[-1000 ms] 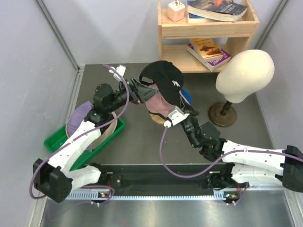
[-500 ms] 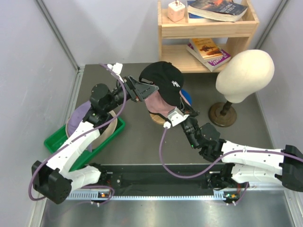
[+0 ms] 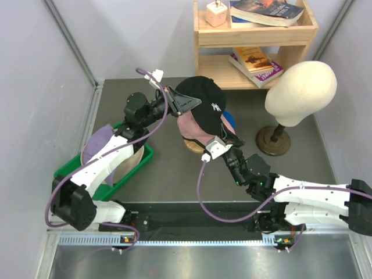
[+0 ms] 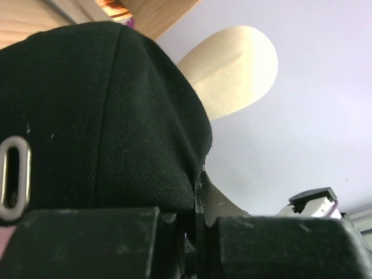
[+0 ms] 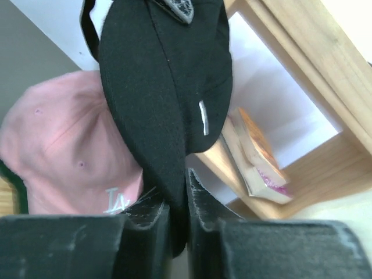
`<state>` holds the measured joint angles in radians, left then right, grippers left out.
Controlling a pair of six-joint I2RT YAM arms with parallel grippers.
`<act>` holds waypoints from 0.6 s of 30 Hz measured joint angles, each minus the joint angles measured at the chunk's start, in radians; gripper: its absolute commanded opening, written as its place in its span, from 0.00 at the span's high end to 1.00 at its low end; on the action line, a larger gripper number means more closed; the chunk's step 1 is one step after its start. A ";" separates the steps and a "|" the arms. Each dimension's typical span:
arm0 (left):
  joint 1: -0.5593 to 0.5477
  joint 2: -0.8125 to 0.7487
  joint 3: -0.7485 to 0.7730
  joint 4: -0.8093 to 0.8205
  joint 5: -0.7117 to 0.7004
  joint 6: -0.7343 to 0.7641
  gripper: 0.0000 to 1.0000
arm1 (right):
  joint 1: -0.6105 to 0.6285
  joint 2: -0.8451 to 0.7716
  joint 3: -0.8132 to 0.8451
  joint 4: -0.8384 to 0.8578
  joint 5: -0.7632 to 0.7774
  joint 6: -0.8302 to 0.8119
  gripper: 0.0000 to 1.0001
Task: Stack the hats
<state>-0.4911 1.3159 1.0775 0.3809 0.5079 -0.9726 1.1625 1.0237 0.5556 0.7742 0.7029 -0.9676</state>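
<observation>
A black cap with a white logo (image 3: 204, 100) hangs over a pale pink cap (image 3: 187, 125), which sits on a round wooden stand (image 3: 193, 146). A blue cap (image 3: 228, 120) peeks out behind them. My left gripper (image 3: 186, 104) is shut on the black cap's rear edge (image 4: 104, 116), its jaws pinching the fabric (image 4: 197, 216). My right gripper (image 3: 225, 135) is shut on the same cap's brim (image 5: 168, 93), low in the right wrist view (image 5: 180, 218), with the pink cap (image 5: 64, 145) to its left. A lavender hat (image 3: 99, 139) lies in the green tray (image 3: 68, 170).
A cream mannequin head (image 3: 301, 84) on a dark stand (image 3: 273, 139) is at the right. Behind the caps a wooden shelf (image 3: 256, 38) holds books (image 3: 256, 63) and a white block (image 3: 217, 13). Grey walls close in both sides.
My left gripper, open a second ago, has moved in to the right and shut on the black cap's rear edge. The cap shifted slightly right. The right gripper kept its hold.
</observation>
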 measured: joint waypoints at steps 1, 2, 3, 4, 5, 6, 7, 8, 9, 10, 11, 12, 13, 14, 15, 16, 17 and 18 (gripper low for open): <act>-0.002 0.000 0.000 0.011 0.002 0.002 1.00 | 0.003 -0.007 -0.001 -0.021 -0.001 0.011 0.54; -0.005 0.000 -0.001 0.022 0.005 0.002 1.00 | 0.007 -0.018 0.000 -0.039 -0.002 0.042 0.43; -0.006 0.000 -0.006 0.038 0.002 0.004 1.00 | 0.011 -0.034 0.000 -0.062 -0.003 0.072 0.29; -0.006 0.000 -0.015 0.053 0.001 0.004 1.00 | 0.017 -0.057 0.002 -0.093 -0.005 0.107 0.25; -0.006 -0.003 -0.032 0.076 0.000 0.005 1.00 | 0.022 -0.085 0.004 -0.129 -0.004 0.158 0.23; -0.006 -0.007 -0.052 0.094 0.000 0.005 1.00 | 0.026 -0.110 0.008 -0.161 -0.004 0.201 0.21; -0.006 -0.010 -0.069 0.112 0.000 0.004 1.00 | 0.028 -0.145 0.017 -0.209 -0.005 0.259 0.20; -0.006 -0.016 -0.090 0.132 -0.002 0.002 1.00 | 0.029 -0.185 0.025 -0.257 -0.007 0.335 0.20; -0.006 -0.019 -0.108 0.153 -0.003 0.001 1.00 | 0.029 -0.227 0.031 -0.299 -0.014 0.410 0.19; -0.006 -0.023 -0.119 0.170 -0.004 0.000 1.00 | 0.029 -0.270 0.034 -0.335 -0.024 0.484 0.19; -0.006 -0.029 -0.134 0.200 -0.004 -0.003 1.00 | 0.030 -0.307 0.034 -0.360 -0.031 0.547 0.19; -0.006 -0.035 -0.144 0.228 -0.004 -0.006 1.00 | 0.031 -0.351 0.033 -0.383 -0.045 0.625 0.18; -0.006 -0.040 -0.152 0.258 0.001 -0.006 1.00 | 0.031 -0.389 0.031 -0.391 -0.058 0.697 0.18; -0.007 -0.045 -0.160 0.281 0.006 -0.006 1.00 | 0.031 -0.426 0.027 -0.390 -0.071 0.779 0.18; -0.008 -0.049 -0.166 0.299 0.007 -0.005 1.00 | 0.031 -0.462 0.018 -0.378 -0.079 0.859 0.18; -0.009 -0.051 -0.174 0.322 0.009 -0.005 1.00 | 0.031 -0.495 0.004 -0.356 -0.085 0.932 0.18; -0.010 -0.053 -0.179 0.338 0.013 -0.006 1.00 | 0.031 -0.521 -0.012 -0.336 -0.092 1.003 0.18; -0.013 -0.056 -0.183 0.350 0.013 -0.004 1.00 | 0.031 -0.540 -0.032 -0.312 -0.098 1.069 0.18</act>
<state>-0.5041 1.2594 0.8944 0.7311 0.5209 -0.9768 1.1938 0.4839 0.5240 0.4618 0.6052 0.1009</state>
